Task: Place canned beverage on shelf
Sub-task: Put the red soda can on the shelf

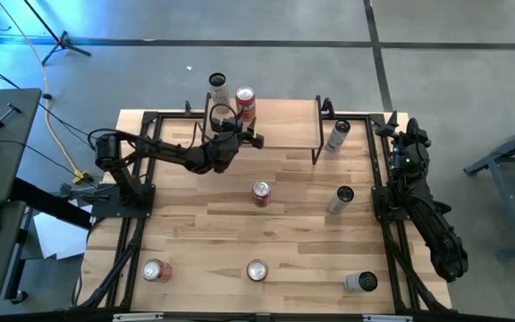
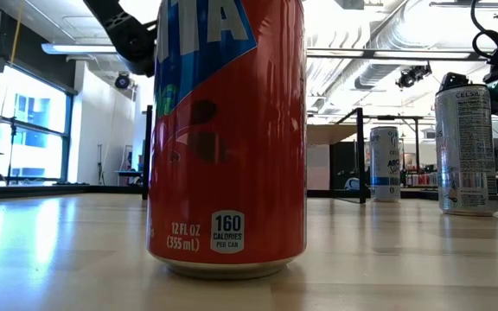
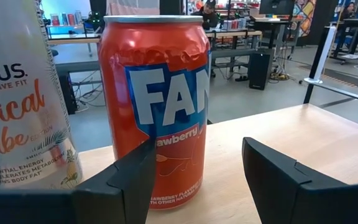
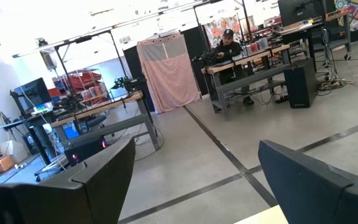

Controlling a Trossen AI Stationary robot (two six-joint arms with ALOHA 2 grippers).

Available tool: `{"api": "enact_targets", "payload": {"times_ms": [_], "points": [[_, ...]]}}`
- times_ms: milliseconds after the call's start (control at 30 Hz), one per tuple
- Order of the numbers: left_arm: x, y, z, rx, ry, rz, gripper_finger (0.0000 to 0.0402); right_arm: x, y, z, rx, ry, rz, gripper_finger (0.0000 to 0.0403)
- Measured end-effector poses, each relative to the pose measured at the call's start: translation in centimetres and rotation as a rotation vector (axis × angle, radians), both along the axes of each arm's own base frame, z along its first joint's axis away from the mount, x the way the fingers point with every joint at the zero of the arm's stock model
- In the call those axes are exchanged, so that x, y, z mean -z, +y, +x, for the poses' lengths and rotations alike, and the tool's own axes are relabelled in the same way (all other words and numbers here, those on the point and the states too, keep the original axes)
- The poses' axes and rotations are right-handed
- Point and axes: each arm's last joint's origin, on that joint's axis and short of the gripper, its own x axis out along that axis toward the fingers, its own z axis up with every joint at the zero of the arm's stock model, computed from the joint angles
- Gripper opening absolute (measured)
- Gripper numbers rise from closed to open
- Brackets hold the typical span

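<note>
1. Shelf (image 1: 284, 121) sits at the far middle of the table. Its left end holds two cans and the rest of the board is bare.
2. Left arm reaches across to the shelf's left end. Right arm is parked at the table's right edge, with the right gripper (image 1: 395, 127) over nothing.
3. Task can: the red can (image 1: 245, 104) stands upright on the shelf board, just beside a white can (image 1: 217, 85). Several other cans are spread over the table, one of them right beside the shelf's right end.
4. Step, my read: placement is done and this is the release. The can's base looks flat on the board in the left wrist view.
5. Next move: back the left gripper (image 1: 242, 139) straight out along its approach line. Don't swing sideways, because the white can is right next to the red one and either could tip.
6. Left fingers (image 3: 284, 180): parted less than a can's width and holding nothing. There is a clear gap between one finger and the red can. The other finger overlaps the can's front, so I can't tell whether it touches.
7. Right fingers (image 4: 303, 180): spread apart and empty.
</note>
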Motion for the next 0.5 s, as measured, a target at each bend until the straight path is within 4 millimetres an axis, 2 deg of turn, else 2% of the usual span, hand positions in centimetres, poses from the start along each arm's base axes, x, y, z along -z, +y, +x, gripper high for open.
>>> {"api": "enact_targets", "payload": {"times_ms": [500], "points": [[0.04,1.0,-0.26,-0.001,0.005,-0.004,0.0209,0.01,0.0,0.0,0.0,0.0,0.0,0.0328]]}}
